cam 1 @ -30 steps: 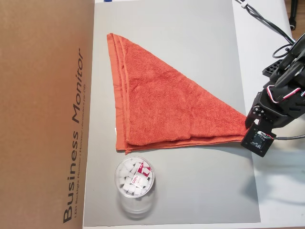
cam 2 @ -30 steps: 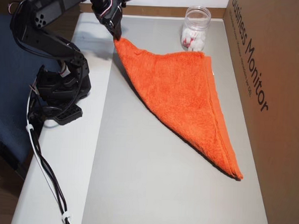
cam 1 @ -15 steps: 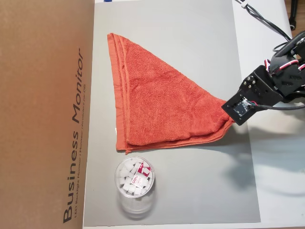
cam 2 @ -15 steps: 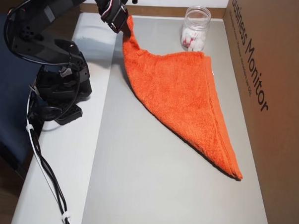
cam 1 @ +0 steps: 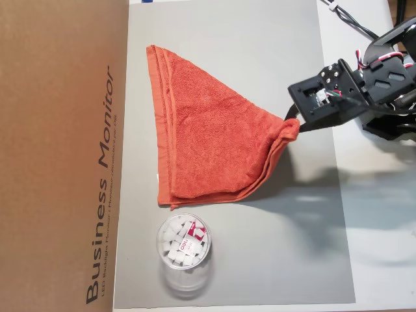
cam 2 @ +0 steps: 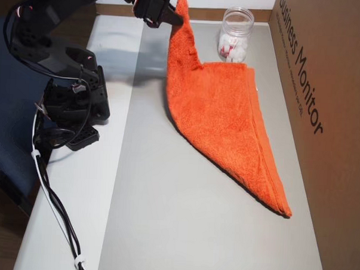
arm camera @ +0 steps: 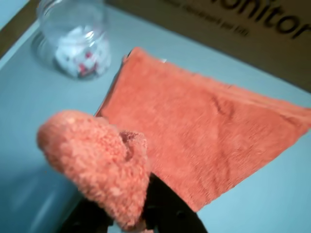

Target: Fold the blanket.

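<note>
The blanket is an orange terry towel point(cam 1: 208, 130) lying on a grey mat point(cam 1: 260, 260), pulled into a triangle shape. It also shows in the other overhead view point(cam 2: 222, 119) and in the wrist view point(arm camera: 209, 131). My gripper point(cam 1: 294, 123) is shut on one corner of the towel and holds it lifted above the mat at the towel's right point. In the other overhead view my gripper point(cam 2: 178, 16) holds that corner raised at the top. In the wrist view the pinched corner point(arm camera: 97, 155) bulges over the black fingers point(arm camera: 165, 208).
A clear jar point(cam 1: 184, 250) with white bits stands on the mat just beside the towel's edge, also seen in the other overhead view point(cam 2: 235, 34). A brown cardboard box point(cam 1: 62, 149) lies along the mat's far side. The arm base point(cam 2: 70, 106) and cables sit off the mat.
</note>
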